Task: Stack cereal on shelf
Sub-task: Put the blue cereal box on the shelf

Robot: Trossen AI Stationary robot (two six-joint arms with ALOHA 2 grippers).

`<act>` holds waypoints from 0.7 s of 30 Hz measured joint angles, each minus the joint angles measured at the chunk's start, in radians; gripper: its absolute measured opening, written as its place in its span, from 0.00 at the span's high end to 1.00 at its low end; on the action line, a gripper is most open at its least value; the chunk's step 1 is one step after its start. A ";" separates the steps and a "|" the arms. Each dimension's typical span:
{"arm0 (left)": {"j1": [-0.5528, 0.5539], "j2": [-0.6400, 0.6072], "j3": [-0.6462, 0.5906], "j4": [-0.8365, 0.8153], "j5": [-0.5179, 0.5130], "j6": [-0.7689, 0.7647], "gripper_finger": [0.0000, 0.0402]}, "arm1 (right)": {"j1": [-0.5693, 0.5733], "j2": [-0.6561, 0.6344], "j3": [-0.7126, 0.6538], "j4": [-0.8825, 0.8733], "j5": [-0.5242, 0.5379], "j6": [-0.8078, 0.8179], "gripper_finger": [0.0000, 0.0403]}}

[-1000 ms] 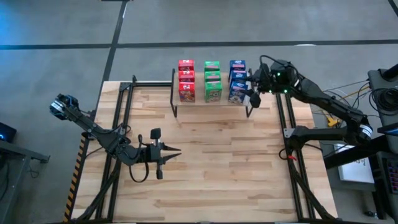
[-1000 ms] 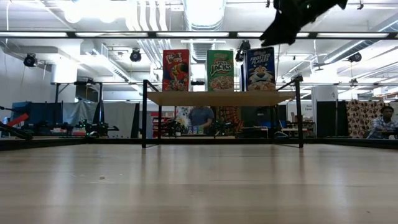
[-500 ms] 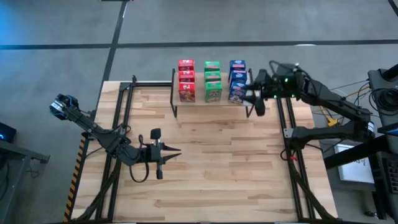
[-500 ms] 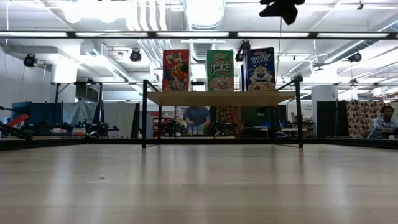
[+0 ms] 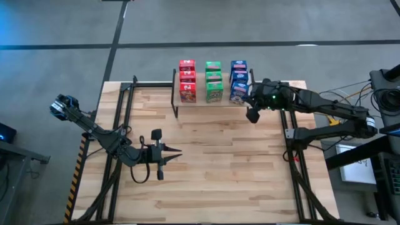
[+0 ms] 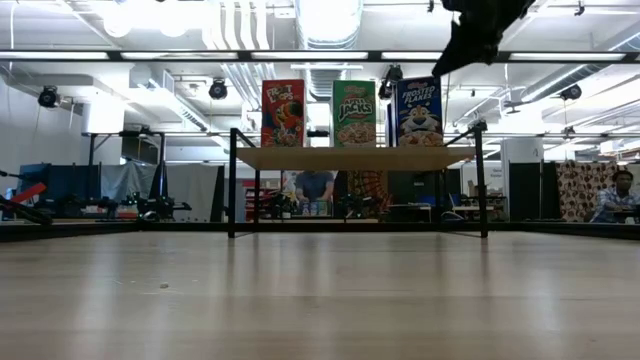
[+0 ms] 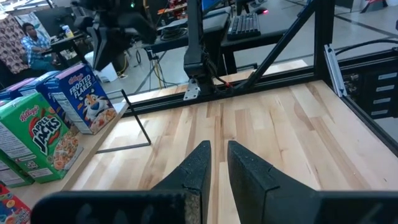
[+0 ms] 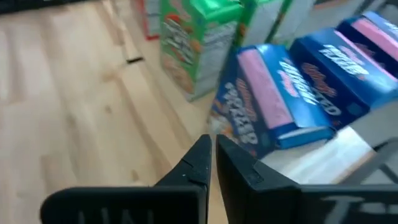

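Note:
The shelf point(image 5: 219, 103) stands at the table's far middle on thin black legs. On its plank stand three rows of cereal boxes: red point(image 5: 187, 80), green point(image 5: 214, 80) and blue point(image 5: 237, 81). In the low view they show upright as red point(image 6: 283, 113), green point(image 6: 354, 113) and blue point(image 6: 419, 110). My right gripper point(image 5: 253, 114) is shut and empty, raised beside the shelf's right end, just near of the blue boxes point(image 8: 280, 93). My left gripper point(image 5: 178, 150) waits shut and empty over the table's left middle.
Black frame rails run along the table's left point(image 5: 119, 125) and right point(image 5: 287, 125) sides. Bare wooden tabletop point(image 5: 219, 169) lies between the shelf and the near edge. People point(image 6: 615, 195) sit in the room beyond the table.
My right gripper has drawn back from the blue boxes at the shelf's right end toward the table's near edge, and its fingers have shut on nothing. The boxes stay in place on the shelf.

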 joint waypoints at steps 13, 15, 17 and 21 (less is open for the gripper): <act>0.000 0.000 0.000 -0.001 0.000 0.002 0.91 | 0.000 0.014 -0.022 0.002 0.171 -0.022 0.97; 0.000 0.000 0.000 0.000 0.000 0.000 0.91 | 0.000 0.014 -0.019 0.003 0.171 -0.027 0.97; 0.000 0.000 0.000 -0.001 0.000 -0.001 0.91 | 0.000 0.014 -0.018 0.005 0.182 -0.028 0.97; 0.000 0.000 0.000 -0.001 0.000 -0.002 0.91 | -0.001 0.014 -0.018 0.002 0.219 -0.036 0.97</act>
